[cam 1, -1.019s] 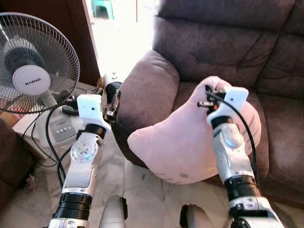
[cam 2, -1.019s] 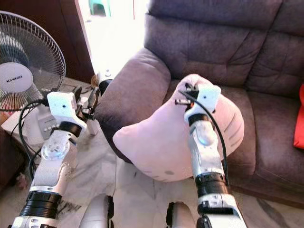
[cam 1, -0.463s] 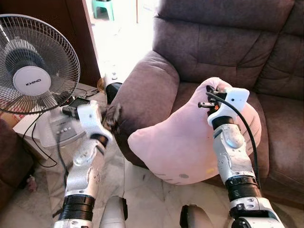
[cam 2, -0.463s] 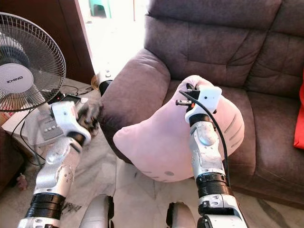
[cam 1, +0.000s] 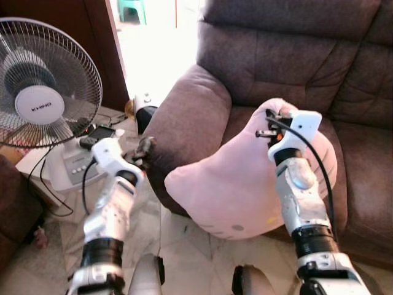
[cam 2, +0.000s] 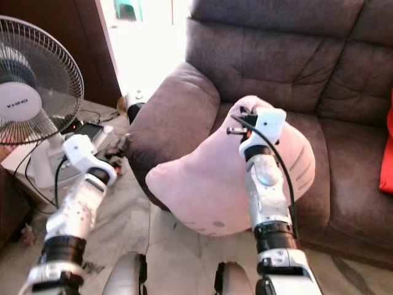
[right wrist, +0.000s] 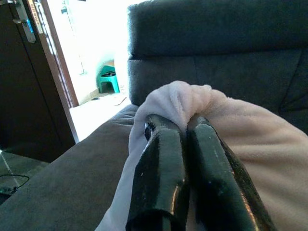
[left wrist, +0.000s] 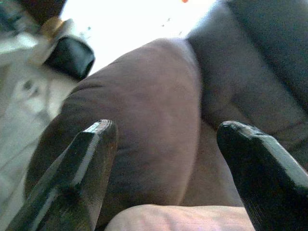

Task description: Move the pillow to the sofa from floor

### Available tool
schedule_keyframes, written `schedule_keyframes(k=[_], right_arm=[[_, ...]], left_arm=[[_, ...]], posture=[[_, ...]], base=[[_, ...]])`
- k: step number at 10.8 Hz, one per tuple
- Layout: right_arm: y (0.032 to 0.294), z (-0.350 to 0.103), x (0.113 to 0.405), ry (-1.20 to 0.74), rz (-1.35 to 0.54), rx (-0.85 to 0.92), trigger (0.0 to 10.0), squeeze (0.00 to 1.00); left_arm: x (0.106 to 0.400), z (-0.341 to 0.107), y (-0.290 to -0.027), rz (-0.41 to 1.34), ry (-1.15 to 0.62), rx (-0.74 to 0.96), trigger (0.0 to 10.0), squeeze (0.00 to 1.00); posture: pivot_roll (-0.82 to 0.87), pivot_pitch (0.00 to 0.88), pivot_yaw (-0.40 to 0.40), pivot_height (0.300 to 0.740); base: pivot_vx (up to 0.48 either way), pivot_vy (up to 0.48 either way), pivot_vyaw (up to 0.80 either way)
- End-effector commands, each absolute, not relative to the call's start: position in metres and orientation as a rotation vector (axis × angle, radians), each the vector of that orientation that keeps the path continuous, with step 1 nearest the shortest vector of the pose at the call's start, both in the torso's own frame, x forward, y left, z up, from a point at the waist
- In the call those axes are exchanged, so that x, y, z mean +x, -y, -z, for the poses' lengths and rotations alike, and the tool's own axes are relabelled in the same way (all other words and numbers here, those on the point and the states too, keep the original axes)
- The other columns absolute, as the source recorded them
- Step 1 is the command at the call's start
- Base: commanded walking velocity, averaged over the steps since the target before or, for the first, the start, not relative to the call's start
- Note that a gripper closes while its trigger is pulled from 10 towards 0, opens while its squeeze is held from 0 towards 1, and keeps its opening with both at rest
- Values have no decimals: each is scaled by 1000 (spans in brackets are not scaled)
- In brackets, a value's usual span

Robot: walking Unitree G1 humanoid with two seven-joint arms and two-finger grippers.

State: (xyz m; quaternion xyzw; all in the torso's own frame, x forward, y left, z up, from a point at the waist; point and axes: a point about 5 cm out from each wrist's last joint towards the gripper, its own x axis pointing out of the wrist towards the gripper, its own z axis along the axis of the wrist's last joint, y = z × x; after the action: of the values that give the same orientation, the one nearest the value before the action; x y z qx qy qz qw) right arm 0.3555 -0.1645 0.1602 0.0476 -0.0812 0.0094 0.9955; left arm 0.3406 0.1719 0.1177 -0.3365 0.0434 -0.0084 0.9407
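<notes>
A pink plush pillow [cam 1: 227, 187] with a cat face is held up against the front of the brown sofa [cam 1: 282, 55]. Its upper part is over the seat and its lower corner hangs above the floor. My right gripper [cam 1: 271, 121] is shut on a fold at the pillow's top edge, and the right wrist view shows both fingers [right wrist: 163, 159] pinching the bunched pink fabric [right wrist: 180, 98]. My left gripper [cam 1: 146, 147] is open and empty, just left of the sofa's armrest [cam 1: 190, 117]. In the left wrist view its spread fingers [left wrist: 94, 144] frame the armrest [left wrist: 144, 106].
A standing fan [cam 1: 38, 92] is on the left, with a white box [cam 1: 77, 163], a phone and cables beneath it. A bright doorway with a green stool [cam 1: 132, 6] lies behind the armrest. A red cushion [cam 2: 388, 153] sits at the sofa's right edge. The floor is marble tile [cam 1: 178, 246].
My left arm has dropped, so its gripper sits lower beside the armrest. The right gripper and the pillow have stayed in place.
</notes>
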Motion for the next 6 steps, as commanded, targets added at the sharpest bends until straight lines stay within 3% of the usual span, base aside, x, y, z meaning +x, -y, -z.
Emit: schedule_keyframes(k=[1, 2, 3, 4, 6], right_arm=[[161, -187, 361, 255, -41, 80, 10000, 0], [160, -186, 361, 250, -54, 85, 10000, 0], [162, -181, 360, 233, -52, 78, 10000, 0], [167, -165, 356, 187, -13, 78, 10000, 0], [173, -160, 351, 175, 15, 82, 10000, 0]], left_arm=[[343, -108, -174, -12, -156, -716, 10000, 1000], [343, -104, -169, 54, -187, -529, 10000, 1000], [340, -114, -160, 149, -112, -213, 10000, 0], [335, -117, -157, 159, -52, -110, 10000, 0], [327, -114, -163, 145, -20, -65, 10000, 0]], posture=[[99, 28, -35, 663], [97, 30, -33, 663], [99, 35, -34, 663], [103, 37, -33, 663], [101, 38, -34, 663]], base=[[0, 0, 0], [0, 0, 0], [0, 0, 0], [0, 0, 0], [0, 0, 0]])
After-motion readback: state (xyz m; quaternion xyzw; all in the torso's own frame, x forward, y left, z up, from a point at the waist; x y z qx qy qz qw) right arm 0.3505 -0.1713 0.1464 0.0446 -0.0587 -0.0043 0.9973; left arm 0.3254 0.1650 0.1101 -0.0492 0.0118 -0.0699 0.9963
